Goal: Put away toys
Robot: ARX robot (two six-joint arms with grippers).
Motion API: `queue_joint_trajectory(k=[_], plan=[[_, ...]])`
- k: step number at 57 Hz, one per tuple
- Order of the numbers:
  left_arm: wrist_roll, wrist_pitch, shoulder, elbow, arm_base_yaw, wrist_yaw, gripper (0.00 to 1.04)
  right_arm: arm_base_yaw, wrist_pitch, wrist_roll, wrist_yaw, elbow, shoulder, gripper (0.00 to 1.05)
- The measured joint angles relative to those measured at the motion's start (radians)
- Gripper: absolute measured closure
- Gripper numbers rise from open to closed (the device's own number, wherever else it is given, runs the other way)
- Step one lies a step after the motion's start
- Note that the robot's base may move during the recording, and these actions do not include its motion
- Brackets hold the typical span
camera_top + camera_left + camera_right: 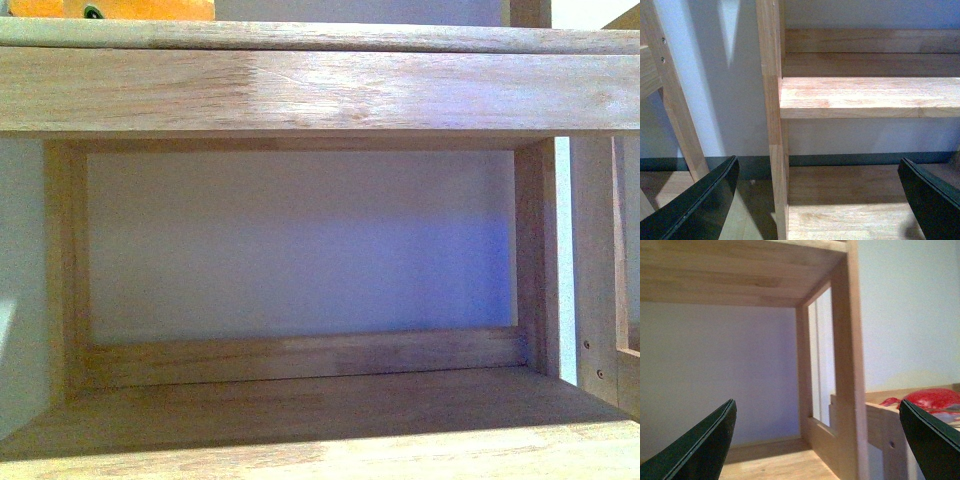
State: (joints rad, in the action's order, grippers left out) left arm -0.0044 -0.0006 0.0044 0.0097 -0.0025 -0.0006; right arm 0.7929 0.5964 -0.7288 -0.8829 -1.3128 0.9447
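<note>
Item: orange plush toy (120, 8) on top shelf (320, 90), lower bay bare. We hold nothing; L gripper (817, 200) & R gripper (817, 440) both spread wide. Red item (932, 399) beside unit, status unclear.

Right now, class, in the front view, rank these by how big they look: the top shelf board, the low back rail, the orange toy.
1. top shelf board
2. low back rail
3. orange toy: only a sliver shows at the frame's edge, so its real size is unsure.

Shelf unit (300, 90): light wood, visible grain, smooth w/ satin sheen. Wall (300, 240) behind: matt, painted-looking. Left gripper (820, 200) & right gripper (817, 440) fingers: black, smooth, semi-gloss plastic-looking. Orange toy (130, 8): material unclear. Red item (932, 399): glossy.
</note>
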Motion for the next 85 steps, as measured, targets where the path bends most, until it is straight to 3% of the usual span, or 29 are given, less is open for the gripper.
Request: queue_joint_trajectory(k=[22, 31, 42, 60, 83, 85], plan=[[0.0, 0.0, 0.0, 0.0, 0.0, 0.0, 0.06, -0.235, -0.124, 0.167, 0.146, 0.274, -0.203, 0.06], [0.0, 0.0, 0.0, 0.0, 0.0, 0.0, 0.06, -0.378, -0.278, 0.364, 0.28, 0.364, -0.29, 0.06], [0.0, 0.0, 0.0, 0.0, 0.0, 0.0, 0.06, -0.503, -0.317, 0.564, 0.349, 0.465, -0.368, 0.06], [0.0, 0.0, 0.0, 0.0, 0.0, 0.0, 0.06, -0.599, -0.383, 0.721, 0.387, 0.586, -0.441, 0.06], [0.0, 0.0, 0.0, 0.0, 0.0, 0.0, 0.06, -0.608, -0.384, 0.744, 0.388, 0.608, -0.455, 0.06], [0.0, 0.0, 0.0, 0.0, 0.0, 0.0, 0.06, -0.634, -0.447, 0.743, 0.47, 0.59, -0.454, 0.09]])
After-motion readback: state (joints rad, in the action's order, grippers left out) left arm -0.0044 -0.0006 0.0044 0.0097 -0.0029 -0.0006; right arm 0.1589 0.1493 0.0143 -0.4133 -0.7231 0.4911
